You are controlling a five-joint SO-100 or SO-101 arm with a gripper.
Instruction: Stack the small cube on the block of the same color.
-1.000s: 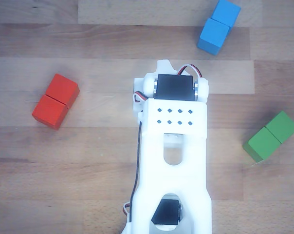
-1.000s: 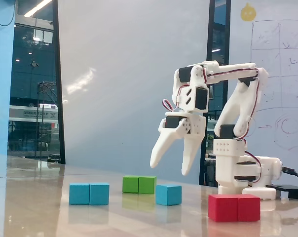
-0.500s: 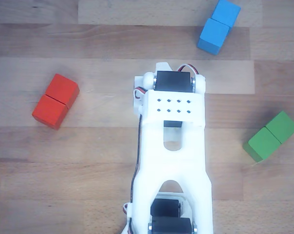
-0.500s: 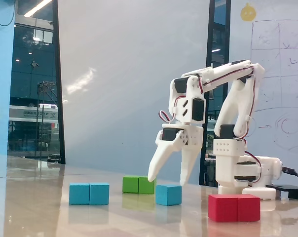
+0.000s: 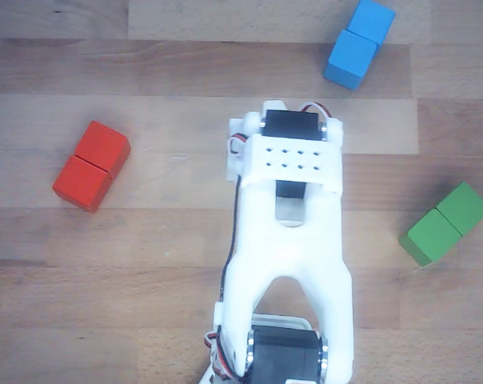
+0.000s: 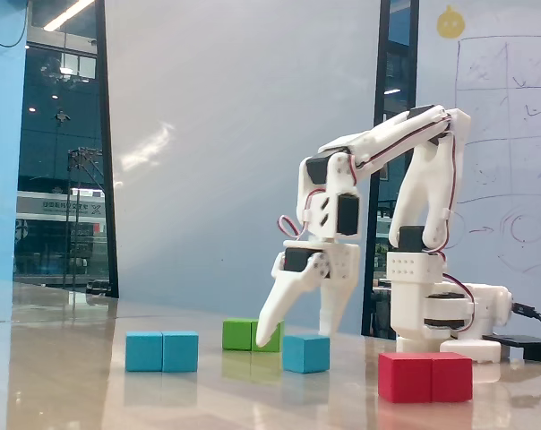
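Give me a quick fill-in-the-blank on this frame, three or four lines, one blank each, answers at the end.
1. In the fixed view, the open gripper hangs just above the small ____ cube.
2. In the fixed view, the oblong block nearest the camera, at lower right, is ____.
3. The light-blue oblong block lies ____ of the small cube in the fixed view.
4. In the other view, the white arm hides the small ____.

Answers: light-blue; red; left; cube

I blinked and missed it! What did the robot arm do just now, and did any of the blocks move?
The arm lowered its open gripper toward the table, so its fingers now hang just above the small cube, one on each side. It has not grabbed anything yet. In the other view, the arm hides the cube. The blue block, red block and green block all stayed put.
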